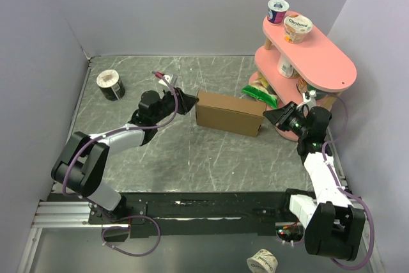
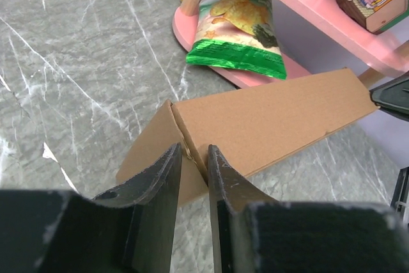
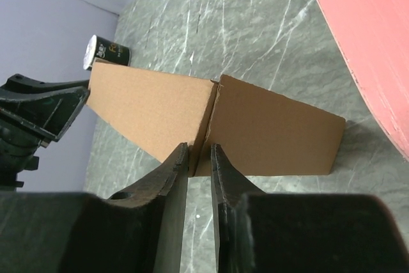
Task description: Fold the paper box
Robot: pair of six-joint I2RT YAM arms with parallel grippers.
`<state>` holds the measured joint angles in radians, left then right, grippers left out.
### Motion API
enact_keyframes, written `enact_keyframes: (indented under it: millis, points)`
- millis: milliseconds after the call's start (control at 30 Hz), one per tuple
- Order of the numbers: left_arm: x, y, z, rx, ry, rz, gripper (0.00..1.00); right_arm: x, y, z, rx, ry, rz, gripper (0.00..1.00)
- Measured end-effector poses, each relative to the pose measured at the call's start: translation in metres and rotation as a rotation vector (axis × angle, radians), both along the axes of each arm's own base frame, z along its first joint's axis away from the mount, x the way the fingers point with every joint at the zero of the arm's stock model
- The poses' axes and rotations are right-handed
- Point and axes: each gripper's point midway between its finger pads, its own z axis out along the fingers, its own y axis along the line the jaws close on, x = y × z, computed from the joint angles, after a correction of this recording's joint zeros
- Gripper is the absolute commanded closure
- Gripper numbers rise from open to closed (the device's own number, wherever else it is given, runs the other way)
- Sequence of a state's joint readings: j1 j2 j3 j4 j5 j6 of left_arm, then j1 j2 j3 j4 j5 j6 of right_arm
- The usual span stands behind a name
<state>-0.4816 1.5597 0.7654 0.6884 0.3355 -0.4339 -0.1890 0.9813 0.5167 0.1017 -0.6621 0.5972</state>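
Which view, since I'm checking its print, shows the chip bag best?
Left wrist: the chip bag lies close, print facing. Top external shows it small under the shelf; right wrist catches only a green corner.

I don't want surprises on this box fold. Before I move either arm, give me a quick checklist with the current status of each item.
1. The left hand is at the left end of the box: ok.
2. The right hand is at its right end: ok.
3. Firm pinch on cardboard, either side: cannot tell; fingers nearly closed at a corner.
4. Top of the box lying flat: ok.
5. Room behind the box: not ok, the chip bag lies close to its far right corner.
6. Room beside the pink shelf: cannot tell.
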Motion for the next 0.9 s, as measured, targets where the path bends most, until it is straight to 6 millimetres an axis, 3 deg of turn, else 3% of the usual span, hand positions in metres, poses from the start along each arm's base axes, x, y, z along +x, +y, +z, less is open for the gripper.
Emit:
enact_keyframes:
  millis: [167, 433, 500, 567, 600, 633, 733, 767, 900]
  points:
    - [-0.009, 0.003, 0.000, -0.032, 0.002, 0.003, 0.72, 0.000, 0.002, 0.001, -0.023, -0.026, 0.013, 0.99]
    - [-0.051, 0.018, -0.011, -0.080, 0.047, 0.011, 0.58, -0.012, 0.013, 0.000, -0.140, -0.070, 0.005, 0.85]
    - [-0.064, 0.028, -0.046, -0.024, 0.145, 0.030, 0.49, -0.026, 0.024, -0.023, -0.157, 0.005, 0.037, 0.80]
    - [-0.084, 0.042, -0.103, 0.073, 0.315, 0.057, 0.45, -0.047, 0.034, -0.057, -0.162, 0.114, 0.077, 0.72]
    - [-0.098, 0.051, -0.132, 0.126, 0.411, 0.074, 0.38, -0.058, 0.036, -0.076, -0.162, 0.181, 0.092, 0.71]
    - [-0.110, 0.059, -0.151, 0.166, 0.485, 0.089, 0.36, -0.069, 0.036, -0.092, -0.162, 0.237, 0.095, 0.69]
    - [-0.109, 0.059, -0.142, 0.139, 0.490, 0.106, 0.25, -0.088, 0.038, -0.119, -0.158, 0.329, 0.107, 0.55]
    - [-0.110, 0.061, -0.142, 0.142, 0.502, 0.121, 0.23, -0.090, 0.040, -0.122, -0.154, 0.344, 0.113, 0.45]
    - [-0.113, 0.069, -0.133, 0.136, 0.512, 0.157, 0.09, -0.090, 0.050, -0.125, -0.162, 0.342, 0.139, 0.27]
